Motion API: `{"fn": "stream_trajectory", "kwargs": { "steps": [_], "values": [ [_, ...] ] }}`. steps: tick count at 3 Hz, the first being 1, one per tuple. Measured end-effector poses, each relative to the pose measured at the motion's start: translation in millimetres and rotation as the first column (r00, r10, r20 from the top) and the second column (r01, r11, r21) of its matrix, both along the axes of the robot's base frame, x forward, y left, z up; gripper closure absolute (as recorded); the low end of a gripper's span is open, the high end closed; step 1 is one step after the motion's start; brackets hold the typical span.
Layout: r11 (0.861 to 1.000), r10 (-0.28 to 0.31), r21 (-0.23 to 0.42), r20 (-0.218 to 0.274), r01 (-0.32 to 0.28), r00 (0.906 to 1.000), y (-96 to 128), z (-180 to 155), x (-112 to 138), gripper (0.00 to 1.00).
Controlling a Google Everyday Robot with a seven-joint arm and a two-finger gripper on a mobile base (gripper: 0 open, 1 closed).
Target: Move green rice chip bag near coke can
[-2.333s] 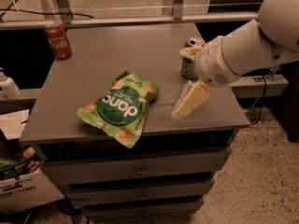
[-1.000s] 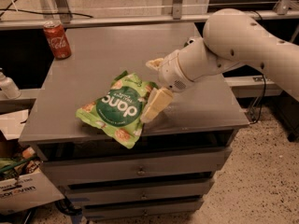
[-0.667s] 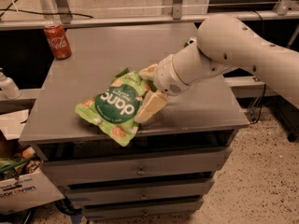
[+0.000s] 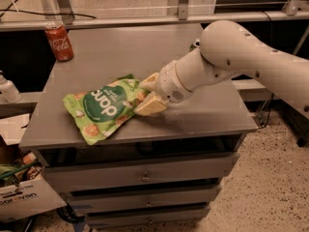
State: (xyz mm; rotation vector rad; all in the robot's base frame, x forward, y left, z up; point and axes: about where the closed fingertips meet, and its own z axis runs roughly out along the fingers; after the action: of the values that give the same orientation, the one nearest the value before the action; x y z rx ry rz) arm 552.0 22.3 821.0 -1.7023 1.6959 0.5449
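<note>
- we see the green rice chip bag [image 4: 104, 108] lying flat on the front left part of the grey table [image 4: 120, 52], near the front edge, with its printed side up and the lettering upside down to us.
- the gripper [image 4: 143, 97] is low over the table at the bag's right end. its two cream fingers [image 4: 150, 106] are spread apart, one on the far side and one on the near side of the bag's right edge.
- the near finger touches the bag.
- the white arm [image 4: 231, 52] reaches in from the right, across the table's right half.
- the coke can [image 4: 59, 41] stands upright at the back left corner, well apart from the bag.
- the table has drawers [image 4: 145, 175] below its top.
- a white bottle [image 4: 7, 88] sits left of the table, and a cardboard box [image 4: 24, 197] is on the floor.
</note>
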Motion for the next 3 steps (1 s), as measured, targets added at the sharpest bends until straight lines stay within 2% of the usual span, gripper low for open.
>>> {"fn": "stream_trajectory", "kwargs": {
  "steps": [1, 2, 3],
  "values": [
    [1.000, -0.002, 0.001, -0.002, 0.002, 1.0000, 0.2, -0.1, 0.0, 0.87],
    [1.000, -0.002, 0.001, -0.002, 0.002, 1.0000, 0.2, 1.8, 0.0, 1.00],
    [1.000, -0.002, 0.001, -0.002, 0.002, 1.0000, 0.1, 2.1, 0.1, 1.00]
  ]
}}
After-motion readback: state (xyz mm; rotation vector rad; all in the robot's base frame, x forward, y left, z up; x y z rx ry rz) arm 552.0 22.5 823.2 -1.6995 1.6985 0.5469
